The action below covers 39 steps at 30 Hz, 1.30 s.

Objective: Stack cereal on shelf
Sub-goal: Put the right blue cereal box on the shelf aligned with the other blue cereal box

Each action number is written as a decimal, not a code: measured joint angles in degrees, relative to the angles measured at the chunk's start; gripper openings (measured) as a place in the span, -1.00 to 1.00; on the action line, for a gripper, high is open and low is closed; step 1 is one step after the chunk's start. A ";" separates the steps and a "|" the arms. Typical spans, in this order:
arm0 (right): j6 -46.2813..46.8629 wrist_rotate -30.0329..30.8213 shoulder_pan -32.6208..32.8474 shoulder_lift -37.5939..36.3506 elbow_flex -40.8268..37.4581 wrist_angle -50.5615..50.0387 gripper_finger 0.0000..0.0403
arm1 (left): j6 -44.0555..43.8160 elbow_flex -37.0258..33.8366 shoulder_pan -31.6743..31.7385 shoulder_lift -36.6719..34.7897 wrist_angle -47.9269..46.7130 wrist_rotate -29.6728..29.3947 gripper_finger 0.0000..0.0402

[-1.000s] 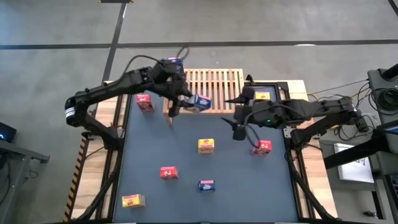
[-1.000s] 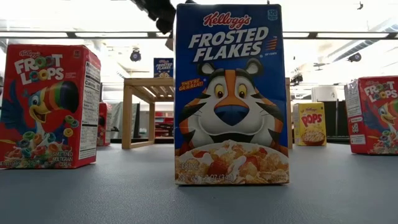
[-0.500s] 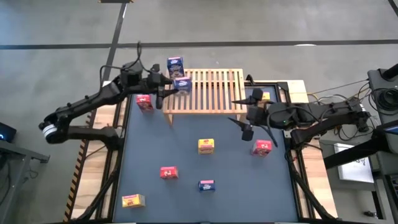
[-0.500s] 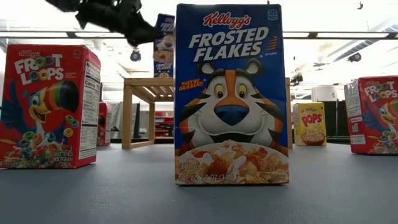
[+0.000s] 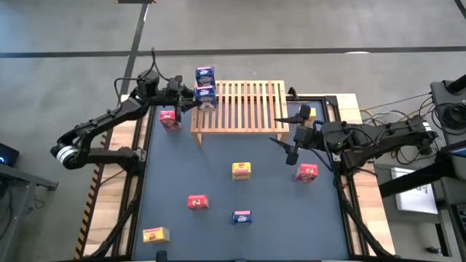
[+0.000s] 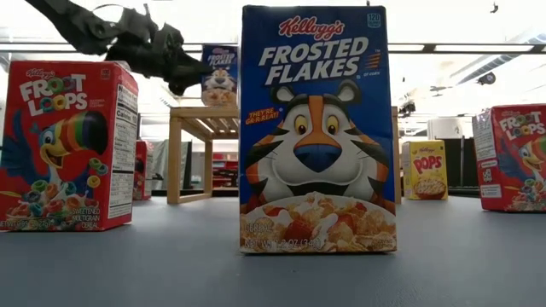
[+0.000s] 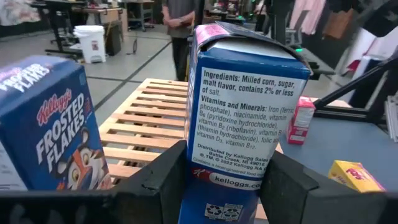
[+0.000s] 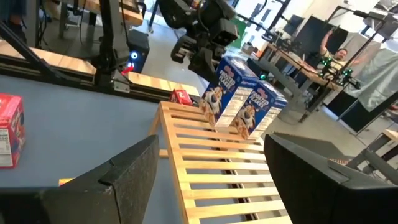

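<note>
- The left gripper (image 5: 191,97) pinches a blue box (image 5: 206,96) by its sides, at the left end of the wooden shelf (image 5: 247,109). A second ago this box hung a little higher, further right over the shelf; it has since been carried left and down onto the slats.
- The held box now sits just beside a second blue box (image 5: 205,75) already standing at the shelf's far-left corner. In the right wrist view the two blue boxes stand side by side on the slats, close enough that they may be touching.
- In the left wrist view the fingers (image 7: 163,180) clasp the box's lower part, so it is not yet let go.
- The right gripper (image 5: 293,145), its fingers spread and empty, hovers by the shelf's right end and has drifted a little to the right over the last second. A red box (image 5: 306,172) lies near it on the table.
- Judging by this, the second blue box is nearly placed; releasing it looks like the next step.
- Six more boxes stand well apart on the table: red (image 5: 170,119), yellow (image 5: 241,170), yellow, red (image 5: 197,201), blue (image 5: 242,216), yellow (image 5: 156,234).
</note>
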 joint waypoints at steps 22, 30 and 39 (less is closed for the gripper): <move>-2.09 0.02 0.00 0.09 -0.06 0.21 0.39 | 2.07 3.61 5.60 11.19 1.70 8.68 -0.23; -2.69 0.02 -0.02 0.09 -0.06 0.23 0.36 | 2.15 3.56 5.64 10.22 -0.81 10.15 -0.23; -2.68 0.02 -0.02 0.09 -0.06 0.21 0.36 | 2.22 3.54 5.64 10.16 -2.92 11.61 -0.23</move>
